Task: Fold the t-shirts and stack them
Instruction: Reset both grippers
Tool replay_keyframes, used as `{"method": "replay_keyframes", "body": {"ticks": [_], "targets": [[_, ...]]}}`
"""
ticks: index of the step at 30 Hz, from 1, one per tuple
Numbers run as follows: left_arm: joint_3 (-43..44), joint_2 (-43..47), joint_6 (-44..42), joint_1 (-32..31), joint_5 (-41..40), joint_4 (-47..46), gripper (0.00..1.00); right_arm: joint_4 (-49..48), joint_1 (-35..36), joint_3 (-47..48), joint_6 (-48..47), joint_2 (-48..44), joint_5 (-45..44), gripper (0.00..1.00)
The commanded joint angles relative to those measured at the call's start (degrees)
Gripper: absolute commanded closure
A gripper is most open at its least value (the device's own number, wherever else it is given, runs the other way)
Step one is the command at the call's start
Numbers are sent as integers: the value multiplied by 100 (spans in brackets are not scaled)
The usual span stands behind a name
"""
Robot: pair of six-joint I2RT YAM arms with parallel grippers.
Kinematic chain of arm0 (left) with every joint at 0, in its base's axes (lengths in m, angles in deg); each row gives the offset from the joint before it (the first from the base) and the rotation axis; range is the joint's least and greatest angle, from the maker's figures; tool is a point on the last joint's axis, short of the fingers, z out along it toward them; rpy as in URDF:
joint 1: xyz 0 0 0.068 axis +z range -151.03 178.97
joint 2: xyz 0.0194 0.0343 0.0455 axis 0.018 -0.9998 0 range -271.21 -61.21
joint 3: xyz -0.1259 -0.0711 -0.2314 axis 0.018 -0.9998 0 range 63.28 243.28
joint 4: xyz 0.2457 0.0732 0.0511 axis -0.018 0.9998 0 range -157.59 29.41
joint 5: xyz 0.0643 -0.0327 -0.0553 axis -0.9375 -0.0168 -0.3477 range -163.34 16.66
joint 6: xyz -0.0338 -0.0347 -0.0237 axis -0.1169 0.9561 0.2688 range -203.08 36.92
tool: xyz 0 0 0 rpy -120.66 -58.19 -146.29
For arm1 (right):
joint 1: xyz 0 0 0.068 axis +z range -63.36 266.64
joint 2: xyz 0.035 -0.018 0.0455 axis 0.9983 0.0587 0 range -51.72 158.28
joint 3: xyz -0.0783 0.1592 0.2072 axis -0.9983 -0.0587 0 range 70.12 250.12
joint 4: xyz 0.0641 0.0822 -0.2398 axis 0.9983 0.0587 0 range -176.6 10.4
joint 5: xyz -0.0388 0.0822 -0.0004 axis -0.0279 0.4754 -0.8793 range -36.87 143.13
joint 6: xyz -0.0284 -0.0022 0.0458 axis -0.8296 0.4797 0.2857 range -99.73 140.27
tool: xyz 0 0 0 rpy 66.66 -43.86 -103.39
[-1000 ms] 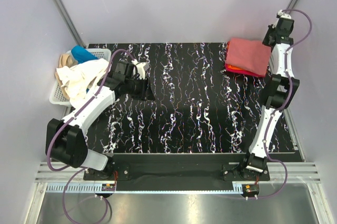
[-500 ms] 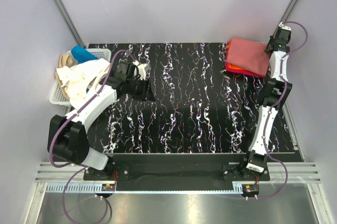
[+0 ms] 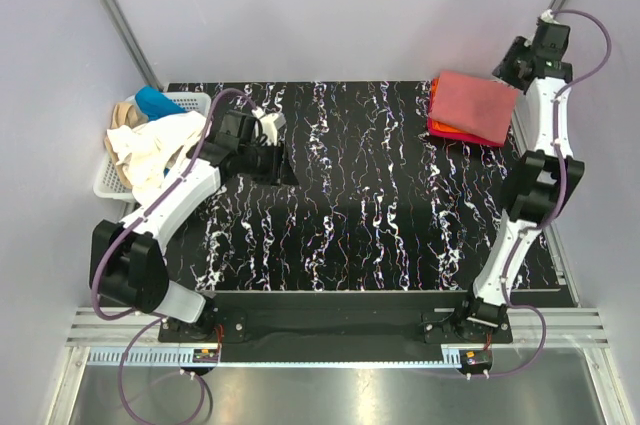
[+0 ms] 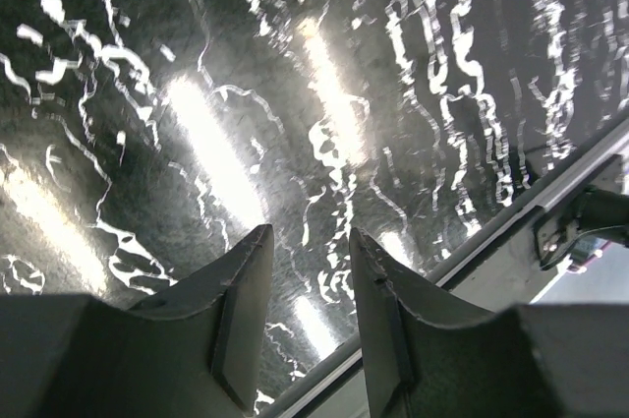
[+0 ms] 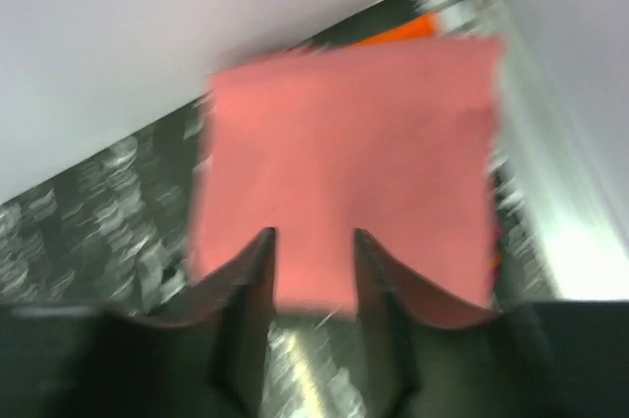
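Salmon-pink tee [image 3: 472, 105] lies folded atop orange tee [image 3: 441, 129], on table [image 3: 380, 205], far across from basket [image 3: 190, 99]. Right end effector [image 5: 313, 236] hovers over it, jaws apart, empty; stacking step looks done. Left end effector [image 4: 307, 236] just beside basket, jaws part-open, empty. Next move, likely: draw cream-white tee [image 3: 160, 150] out flat for folding.

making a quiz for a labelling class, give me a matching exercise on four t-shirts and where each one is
1 salmon-pink t-shirt
2 orange t-shirt
3 cream-white t-shirt
4 blue t-shirt

a spilling over the basket
b top of the far-right stack
c far end of the basket
d edge showing under the stack's top

Pairs: 1-b, 2-d, 3-a, 4-c
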Motion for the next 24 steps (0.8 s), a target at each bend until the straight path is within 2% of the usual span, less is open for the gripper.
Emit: {"method": "replay_keyframes", "body": {"ticks": [1,3,4,6,7,8,9,10,13,17,19,24], "targets": [[610,509,173,-8,412,-409,58,807,584,-825,758,-1387,779,53],[690,668,375,-8,624,-734,58,633,971,-1623,1046,-2309,1289,48],[786,834,411,-8,641,-831,57,536,1120,-2489,1153,-2634,1552,44],[883,993,394,-16,598,-981,54,396,1639,-3502,1207,-3496,1581,1],[980,1124,350,-16,572,-1007,50,386,1840,-3761,1250,-3751,1581,1],[1007,1195,263,-8,467,-1016,39,386,1982,-4007,1346,-4223,1590,0],[990,1283,218,-16,414,-1007,26,282,2105,-4488,1530,-4463,1903,0],[885,1441,157,1,309,-1016,1,193,2123,-4719,1619,-4709,2072,1],[447,1809,121,-8,202,-1183,1,-237,2132,-5563,2041,-5729,2380,0],[32,2206,103,-8,176,-1542,1,-484,2132,-6232,1973,-6941,1934,0],[-65,2347,95,-16,185,-1710,1,-432,2124,-6391,1840,-7241,1416,0],[-188,2426,-19,-16,-17,-1719,1,-405,2132,-6435,1777,-7524,1194,0]]}}
